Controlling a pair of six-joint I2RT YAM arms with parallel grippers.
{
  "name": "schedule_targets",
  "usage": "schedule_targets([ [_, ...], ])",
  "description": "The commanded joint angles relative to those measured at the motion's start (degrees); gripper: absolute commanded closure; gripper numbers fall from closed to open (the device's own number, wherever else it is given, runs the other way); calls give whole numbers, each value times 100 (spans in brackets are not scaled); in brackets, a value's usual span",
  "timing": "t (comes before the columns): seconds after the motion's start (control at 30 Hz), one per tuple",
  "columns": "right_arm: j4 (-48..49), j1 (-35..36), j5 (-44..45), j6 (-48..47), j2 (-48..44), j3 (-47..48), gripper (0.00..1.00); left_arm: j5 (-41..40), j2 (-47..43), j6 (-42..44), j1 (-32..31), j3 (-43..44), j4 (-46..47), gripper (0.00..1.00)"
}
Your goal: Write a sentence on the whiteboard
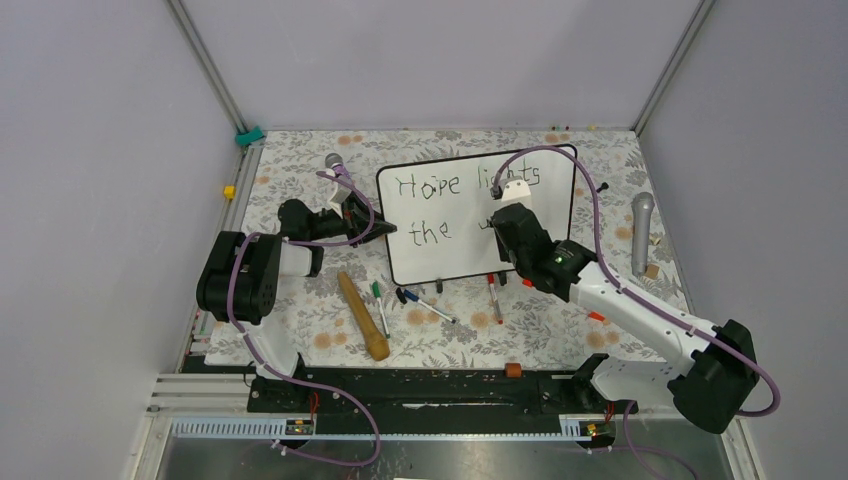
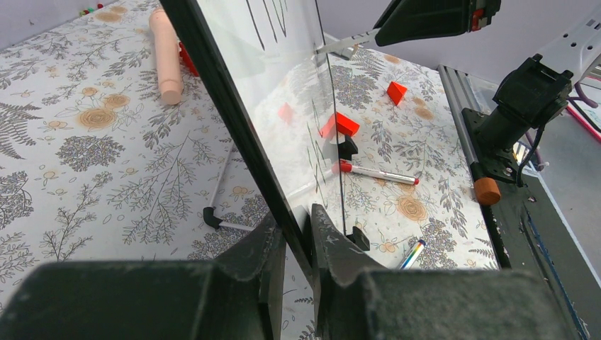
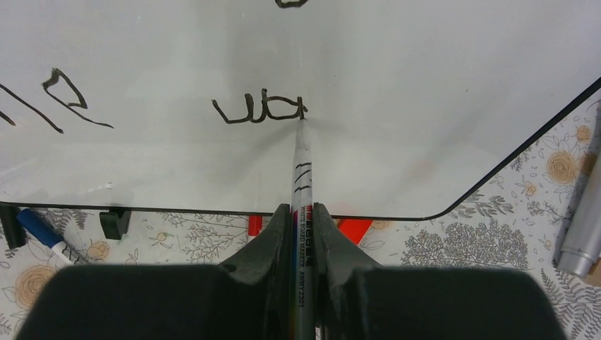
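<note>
**A:** Largest item?
**B:** Bench (image 1: 300, 180), floral cover, carrying all the rest.

**A:** Next?
**B:** Whiteboard (image 1: 450, 240), black frame, propped on its feet mid-bench and facing the arms. The sentence (image 1: 430, 185) is on it in dark marker, in two lines. "Hope" and most of "lights" show on top. "the" shows below, then a few more letters that the right arm partly hides from above.

**A:** Arms?
**B:** Two. The left fingers (image 2: 320, 230) are pinched narrow on the whiteboard's left edge, with the frame running between them. The right fingers (image 3: 282, 227) are clamped on a marker (image 3: 302, 170) over the board's right half. Its tip touches the surface at the right end of the last strokes in the lower line.

**A:** Loose stock, mid-size?
**B:** One wooden stick (image 1: 363, 315) lies in front of the board, to the left. One grey microphone (image 1: 641, 232) lies right of the board. A second microphone (image 1: 335, 162) lies behind the left arm.

**A:** Small stock?
**B:** Three pens lie just before the board's lower edge: green pen (image 1: 379, 305), blue pen (image 1: 425, 303) and red pen (image 1: 494, 298). A brown peg (image 1: 513, 370) sits by the near rail and a yellow cube (image 1: 229, 191) at the left edge.
</note>
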Motion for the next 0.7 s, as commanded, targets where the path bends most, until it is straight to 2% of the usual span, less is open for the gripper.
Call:
schedule_targets([
  [0.0, 53, -72, 88, 129, -70, -137, 100, 99, -62, 796, 7, -30, 515, 100],
  [0.67, -225, -84, -11, -34, -738, 94, 100, 93, -61, 787, 13, -19, 515, 100],
])
